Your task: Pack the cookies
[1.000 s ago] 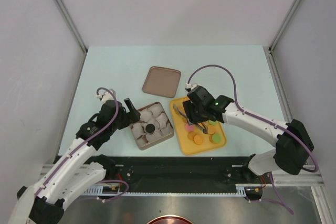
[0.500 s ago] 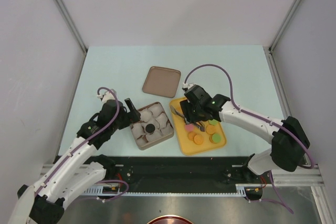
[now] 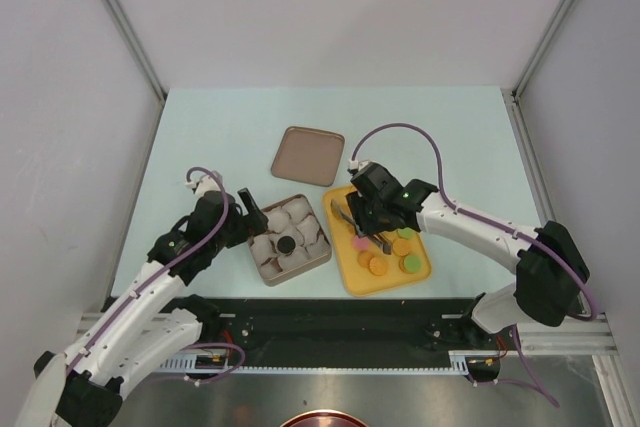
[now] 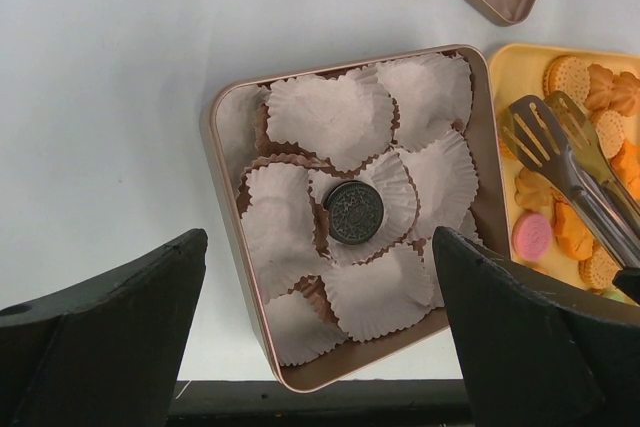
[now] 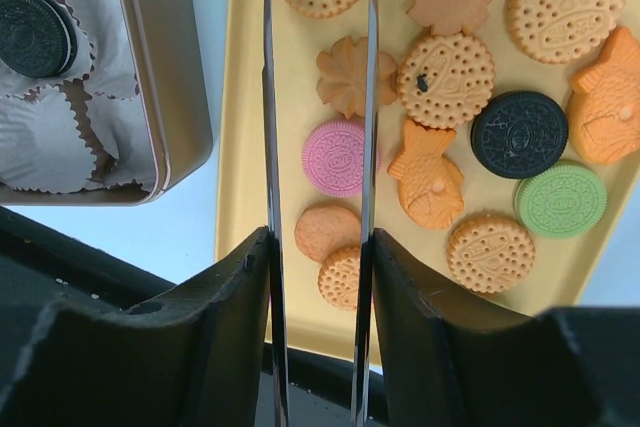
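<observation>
— Metal tongs (image 4: 540, 137) clamped in the right gripper (image 5: 320, 247), two blades parted, nothing pinched between. Hanging over the yellow tray (image 5: 245, 147) of cookies (image 5: 445, 77).

— Likely next pick?

— Probably a cookie beyond the pink one: that one sits well short of the tips in the right wrist view. Long axis of the tongs from 6 to 12 o'clock there, tips out of frame past 12, so exact aim unclear.

— And the drop?

— Into the brown tin (image 4: 232, 127), at 9 o'clock from the tray in the top view, just beside it on the table (image 4: 120, 67). Lined with white paper cups (image 4: 330, 117), one black cookie (image 4: 353, 212) in the middle cup.

— Left side?

— Left gripper (image 4: 320, 247) spread wide, holding nothing, at the tin's 9 o'clock in the top view. Right arm nearer the tray by far, so a short swing toward 9 o'clock for the carry.
</observation>
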`<state>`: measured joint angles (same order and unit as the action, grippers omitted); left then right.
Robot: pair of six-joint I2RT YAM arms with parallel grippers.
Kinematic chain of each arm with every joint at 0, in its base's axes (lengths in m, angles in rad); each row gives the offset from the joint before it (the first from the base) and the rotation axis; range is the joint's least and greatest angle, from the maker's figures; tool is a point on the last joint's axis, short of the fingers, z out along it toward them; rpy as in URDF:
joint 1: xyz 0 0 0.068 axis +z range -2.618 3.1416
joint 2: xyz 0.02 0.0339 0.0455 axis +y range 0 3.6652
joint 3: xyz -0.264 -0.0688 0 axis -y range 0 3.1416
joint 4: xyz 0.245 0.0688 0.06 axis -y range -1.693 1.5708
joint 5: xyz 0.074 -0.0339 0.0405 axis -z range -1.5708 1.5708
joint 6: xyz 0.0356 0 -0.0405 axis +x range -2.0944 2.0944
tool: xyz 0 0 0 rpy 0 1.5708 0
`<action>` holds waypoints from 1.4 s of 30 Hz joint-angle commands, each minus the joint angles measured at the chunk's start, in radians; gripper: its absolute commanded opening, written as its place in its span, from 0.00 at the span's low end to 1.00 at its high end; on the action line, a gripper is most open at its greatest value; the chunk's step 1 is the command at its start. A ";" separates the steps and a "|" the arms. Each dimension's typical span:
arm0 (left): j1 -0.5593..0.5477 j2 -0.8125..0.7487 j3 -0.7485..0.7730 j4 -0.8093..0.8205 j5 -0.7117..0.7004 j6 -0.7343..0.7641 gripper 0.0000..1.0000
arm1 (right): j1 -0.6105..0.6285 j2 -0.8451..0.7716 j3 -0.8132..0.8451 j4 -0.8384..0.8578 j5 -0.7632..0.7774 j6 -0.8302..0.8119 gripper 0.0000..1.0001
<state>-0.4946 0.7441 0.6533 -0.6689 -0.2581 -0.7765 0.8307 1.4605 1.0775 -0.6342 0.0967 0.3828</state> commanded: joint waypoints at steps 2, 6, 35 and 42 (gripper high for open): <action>0.005 -0.006 -0.001 0.023 -0.003 0.014 1.00 | 0.013 -0.058 0.019 -0.022 0.030 0.002 0.41; 0.007 -0.009 0.005 0.020 -0.006 0.013 1.00 | 0.021 -0.100 0.074 -0.054 0.060 0.002 0.40; 0.010 -0.086 0.035 -0.038 -0.069 0.008 1.00 | 0.223 0.138 0.401 -0.021 0.011 -0.041 0.39; 0.013 -0.106 0.037 -0.057 -0.079 0.010 1.00 | 0.222 0.215 0.438 -0.001 -0.029 -0.055 0.39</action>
<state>-0.4919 0.6514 0.6548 -0.7155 -0.3119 -0.7769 1.0515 1.6543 1.4460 -0.6968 0.0998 0.3531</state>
